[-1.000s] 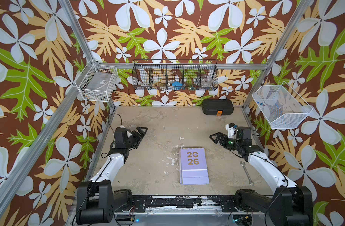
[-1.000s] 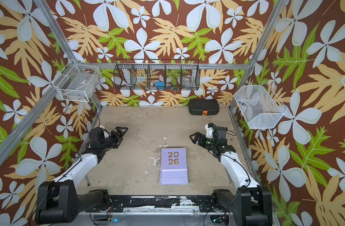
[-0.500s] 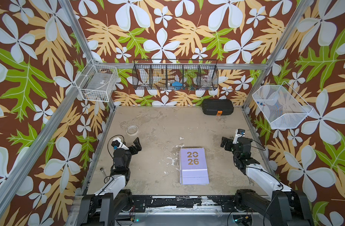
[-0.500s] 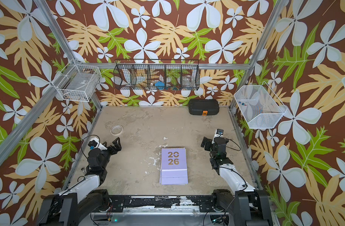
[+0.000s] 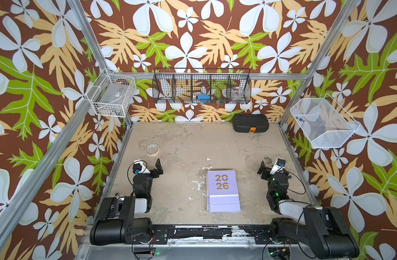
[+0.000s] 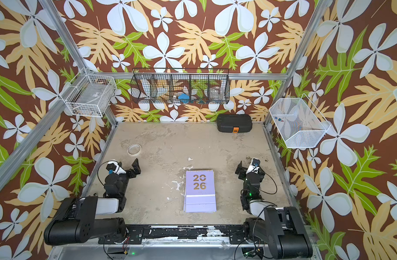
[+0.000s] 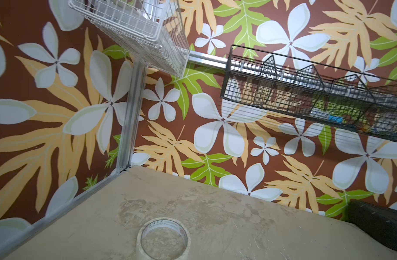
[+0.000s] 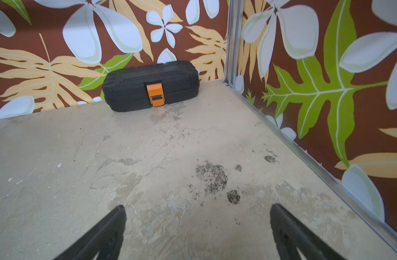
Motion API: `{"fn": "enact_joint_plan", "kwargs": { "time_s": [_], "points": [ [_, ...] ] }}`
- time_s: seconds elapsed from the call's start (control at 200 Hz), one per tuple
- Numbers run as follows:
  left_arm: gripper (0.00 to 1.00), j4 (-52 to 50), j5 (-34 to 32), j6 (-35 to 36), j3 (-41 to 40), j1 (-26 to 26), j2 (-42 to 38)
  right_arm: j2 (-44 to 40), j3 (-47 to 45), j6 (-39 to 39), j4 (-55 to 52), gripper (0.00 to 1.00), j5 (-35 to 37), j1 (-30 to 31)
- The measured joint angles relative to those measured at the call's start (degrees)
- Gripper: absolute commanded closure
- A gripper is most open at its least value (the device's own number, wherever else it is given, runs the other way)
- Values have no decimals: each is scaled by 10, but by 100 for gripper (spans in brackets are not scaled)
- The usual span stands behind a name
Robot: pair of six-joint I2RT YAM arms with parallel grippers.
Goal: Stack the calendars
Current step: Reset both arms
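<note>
We see the calendars (image 5: 223, 191) lying in one pile on the bench (image 5: 193, 139), a lilac cover with gold "2026" uppermost, at about 6 o'clock, taking the far wall as 12. The left gripper (image 5: 157, 168) sits at 8 o'clock and the right gripper (image 8: 198, 206) at 4 o'clock, both spread wide, empty and well apart from the pile. A tape roll (image 7: 163, 238) lies at 10 o'clock, and a black case (image 8: 151, 85) at 1 o'clock.

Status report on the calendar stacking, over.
Left gripper open, empty; right gripper open, empty. Calendars in one pile, centre, lilac on top. Tape roll and black case well clear.
</note>
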Motion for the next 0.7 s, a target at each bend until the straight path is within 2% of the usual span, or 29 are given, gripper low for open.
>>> {"fn": "enact_joint_plan", "kwargs": {
  "time_s": [0.06, 0.115, 0.255, 0.36, 0.701],
  "points": [
    [0, 45, -12, 26, -7, -37, 37, 22, -11, -13, 46, 0, -4, 1],
    [0, 31, -38, 45, -5, -63, 38, 52, -13, -24, 81, 0, -9, 3],
    [0, 50, -103, 58, 12, -74, 45, 145, 10, -48, 139, 0, -20, 17],
    [0, 55, -111, 64, 18, -75, 50, 142, 40, -57, 140, 0, -26, 21],
    [0, 43, -151, 60, 30, -71, 56, 141, 44, -60, 122, 0, -26, 21]
  ]
}}
